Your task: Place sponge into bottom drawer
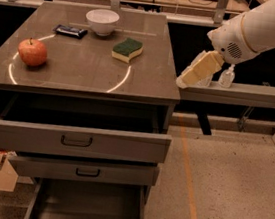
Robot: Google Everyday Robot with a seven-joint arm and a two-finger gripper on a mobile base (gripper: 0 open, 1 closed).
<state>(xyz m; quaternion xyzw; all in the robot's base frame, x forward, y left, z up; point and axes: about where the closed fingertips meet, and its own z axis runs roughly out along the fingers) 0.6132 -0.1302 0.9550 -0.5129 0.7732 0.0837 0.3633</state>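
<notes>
Sponge (127, 49) on desk (82, 71), bottom drawer (86, 208) open, hand (184, 80) off right edge.
Nearest: bottom drawer pulled out, dark interior, nothing seen in it; the two drawers above also pulled out. Apple (32, 52) by the desk's left edge. Hand hangs just outside the right edge, near the front right corner, holding nothing; spread or pressed together: cannot tell. Sponge sits green side up, right of centre toward the back edge, well apart from the hand. Dark packet (70, 31) and white bowl (102, 21) behind it.
</notes>
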